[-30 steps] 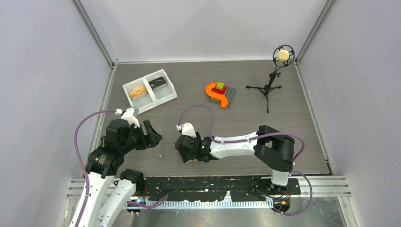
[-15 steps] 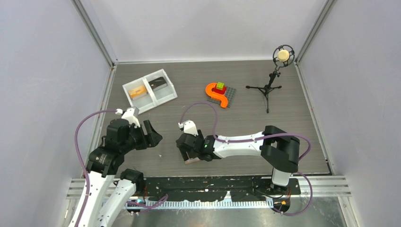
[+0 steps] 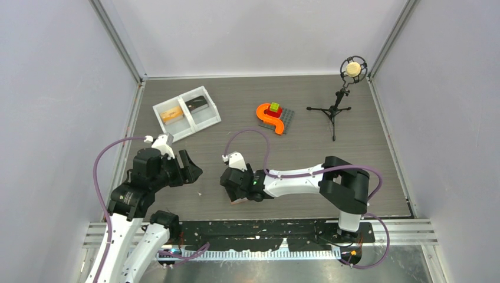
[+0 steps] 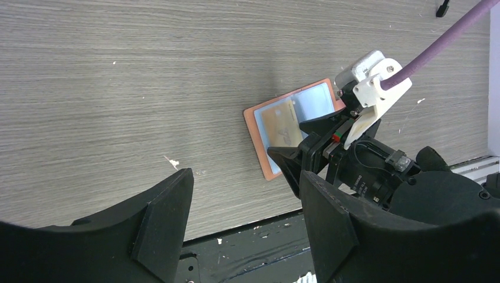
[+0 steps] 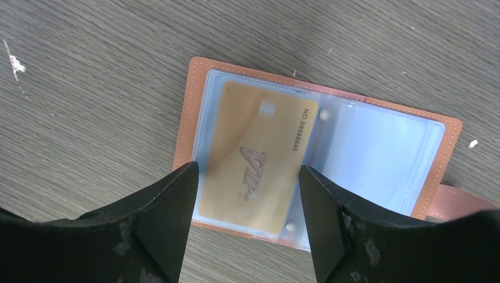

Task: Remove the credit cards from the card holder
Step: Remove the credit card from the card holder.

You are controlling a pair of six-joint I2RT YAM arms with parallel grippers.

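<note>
The card holder (image 5: 321, 150) lies spread flat on the table, with a salmon rim and light blue pockets. A gold credit card (image 5: 256, 156) marked VIP sits in its left pocket; the right pocket looks bare. My right gripper (image 5: 249, 177) hovers open just above it, its fingers straddling the near end of the gold card. From above, the right gripper (image 3: 232, 188) hides most of the card holder (image 3: 239, 201). My left gripper (image 3: 190, 167) hangs open and empty to the left; its wrist view shows the card holder (image 4: 277, 127) ahead of the left gripper (image 4: 246, 177).
A white two-compartment tray (image 3: 206, 121) at the back left holds a tan flat item (image 3: 172, 115) and a dark flat item (image 3: 196, 104). An orange curved piece with a green block (image 3: 272, 115) and a microphone stand (image 3: 336, 109) stand farther back. The table's front edge is close.
The right arm shifted slightly to the right and came back over the card holder. Its jaws stay open. The left arm has not moved.
</note>
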